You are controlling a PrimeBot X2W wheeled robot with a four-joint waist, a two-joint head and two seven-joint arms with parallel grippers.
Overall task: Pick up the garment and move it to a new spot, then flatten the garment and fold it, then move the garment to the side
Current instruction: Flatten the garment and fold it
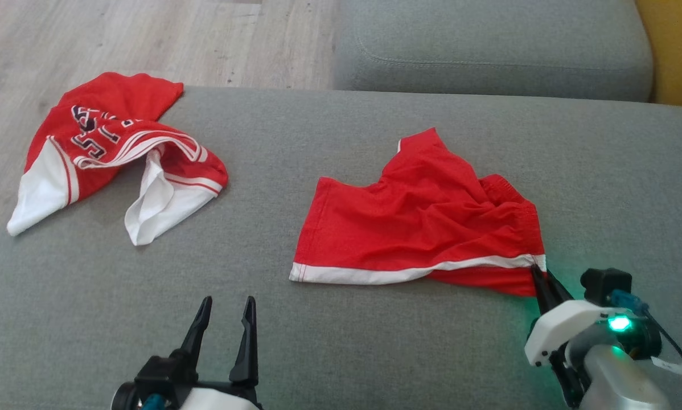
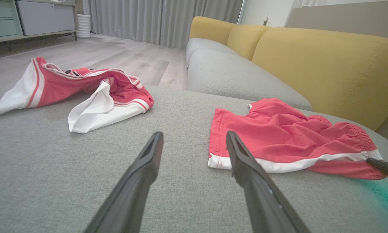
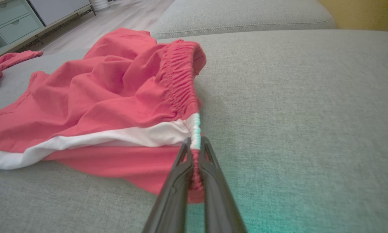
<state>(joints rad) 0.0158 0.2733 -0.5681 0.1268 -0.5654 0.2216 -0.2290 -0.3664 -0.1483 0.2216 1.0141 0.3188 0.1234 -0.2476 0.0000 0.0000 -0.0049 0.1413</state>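
Note:
The garment, a pair of red shorts (image 1: 420, 222) with a white hem stripe, lies rumpled on the grey cushion (image 1: 341, 353), right of centre. My right gripper (image 1: 537, 272) is shut on the elastic waistband at the shorts' near right corner; in the right wrist view the red band is pinched between its fingertips (image 3: 194, 144). From the left wrist view the shorts (image 2: 288, 136) sit ahead and to the right. My left gripper (image 1: 229, 302) is open over bare cushion, with nothing between its fingers (image 2: 194, 134), a little left of the shorts' hem.
A red and white jersey (image 1: 113, 148) lies crumpled at the cushion's far left edge, partly hanging toward the wooden floor (image 1: 147, 40). Another grey seat cushion (image 1: 489, 51) adjoins at the back, with yellow backrests (image 2: 310, 61) behind it. A cabinet (image 2: 28, 19) stands across the room.

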